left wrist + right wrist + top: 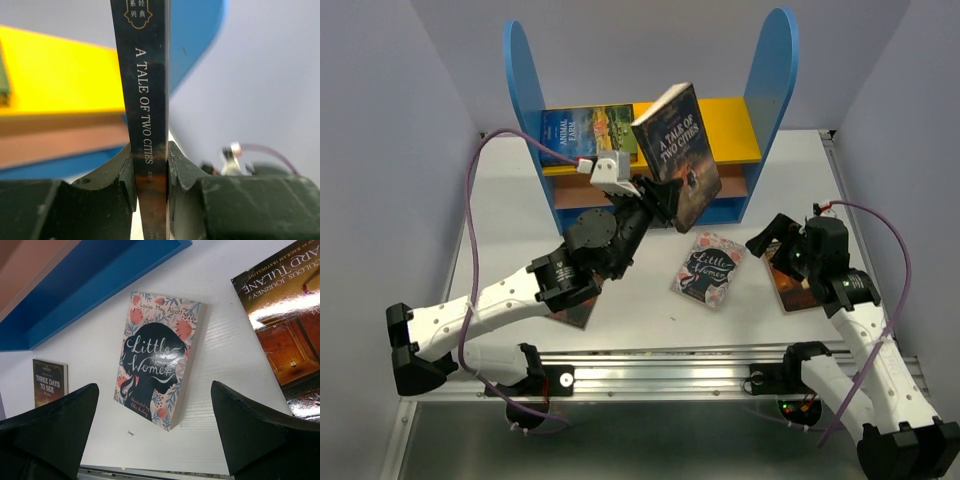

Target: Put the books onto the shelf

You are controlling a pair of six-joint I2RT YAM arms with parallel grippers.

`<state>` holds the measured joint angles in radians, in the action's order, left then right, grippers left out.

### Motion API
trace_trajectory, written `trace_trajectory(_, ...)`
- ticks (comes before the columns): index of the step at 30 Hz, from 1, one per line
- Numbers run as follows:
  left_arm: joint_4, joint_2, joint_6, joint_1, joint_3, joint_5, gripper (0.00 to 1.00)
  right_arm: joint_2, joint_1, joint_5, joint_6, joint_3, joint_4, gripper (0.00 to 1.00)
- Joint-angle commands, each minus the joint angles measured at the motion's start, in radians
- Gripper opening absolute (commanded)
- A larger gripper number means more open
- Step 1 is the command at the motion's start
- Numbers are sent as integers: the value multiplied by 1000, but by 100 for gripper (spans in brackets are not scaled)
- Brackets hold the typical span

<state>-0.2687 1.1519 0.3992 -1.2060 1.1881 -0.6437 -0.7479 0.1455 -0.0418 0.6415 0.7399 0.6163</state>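
Up in front of the shelf (772,70), A Tale of Two Cities (678,150) hangs tilted and clear of the table (510,200). The left tool (663,196) is closed partway and pinches it at the lower spine end. The right tool (778,238) is spread wide, grips nothing, and hovers over the table.

Handling guess: thick book, fairly stiff, with a glossy cover that could slip. Grip near the spine, where it is stiffest.

Animal Farm (585,132) lies on the yellow top board. Little Women (708,268) lies flat on the table, and a brown-cover book (790,288) sits under the right arm.

The left wrist view shows both pads flat against the covers, which the top view does not. The right wrist view shows Three Days to See (49,381) near the shelf base; in the top view the left arm mostly hides it. Only the top view shows the book's tilt.
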Motion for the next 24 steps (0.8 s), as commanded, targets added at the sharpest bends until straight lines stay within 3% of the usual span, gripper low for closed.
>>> trace_trajectory(1, -299, -11, 14, 182, 90, -88, 0, -31, 2, -45, -19, 41, -66, 100)
trace_trajectory(9, -299, 98, 274, 368, 151, -221, 0, -62, 2, -92, -29, 52, -98, 100)
trace_trajectory(14, -319, 138, 415, 411, 154, -384, 0, -71, 2, -102, -57, 64, -98, 100)
trace_trajectory(24, -181, 196, 685, 456, 175, -479, 0, -114, 2, -121, -69, 78, -105, 100)
